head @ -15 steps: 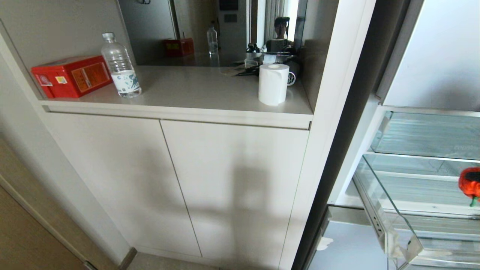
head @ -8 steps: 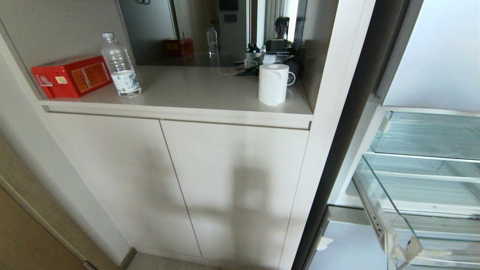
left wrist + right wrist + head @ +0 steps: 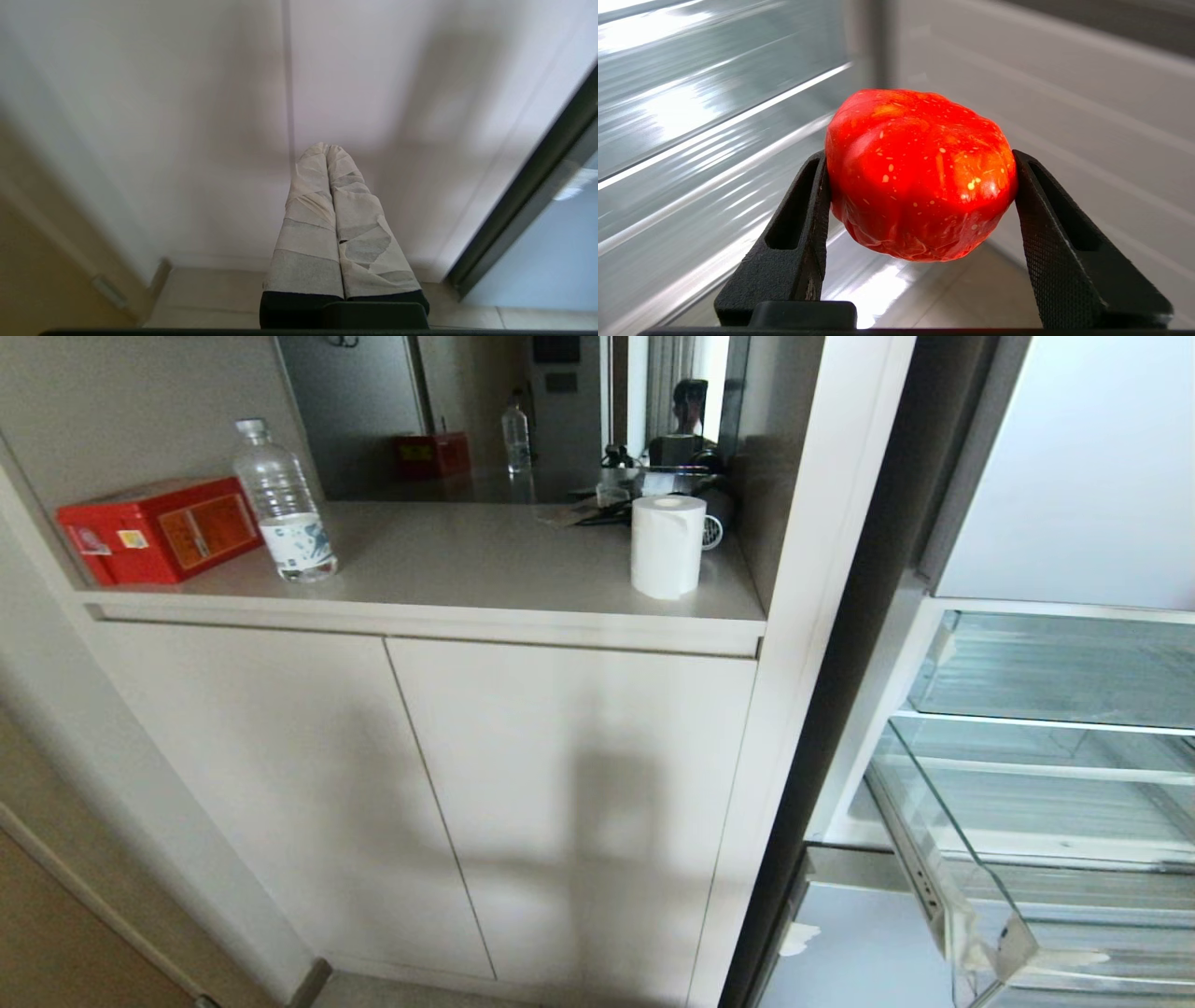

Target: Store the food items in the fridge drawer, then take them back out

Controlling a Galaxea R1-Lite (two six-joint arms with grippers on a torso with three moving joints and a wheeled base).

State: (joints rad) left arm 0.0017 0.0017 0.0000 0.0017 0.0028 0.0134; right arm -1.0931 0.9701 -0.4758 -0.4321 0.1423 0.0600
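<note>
Right gripper [image 3: 920, 186]: black ribbed fingers [image 3: 1057, 224] clamped on either side of a glossy red, lobed, speckled food item [image 3: 920, 172]; seen in the right wrist view only.
Food item: carried clear of any surface, with ribbed clear plastic and pale panels blurred behind it.
Left gripper [image 3: 327, 150]: two fingers wrapped in pale tape, pressed together with nothing between them; it points at a white cupboard door [image 3: 187, 116] above the floor.
Fridge drawer [image 3: 971, 896]: wide clear plastic bin pulled out at the head view's lower right; what shows of it holds nothing.
Upper bin [image 3: 1064, 667]: shallower clear bin above the drawer.
Counter [image 3: 485, 560]: beige shelf over white doors.
Counter items: red rectangular box [image 3: 154, 530] at far left; clear plastic water bottle [image 3: 283, 504] just beside it; white paper roll [image 3: 667, 546] upright near the right end.
Mirror [image 3: 523, 411]: behind the counter, reflecting box and bottle.
</note>
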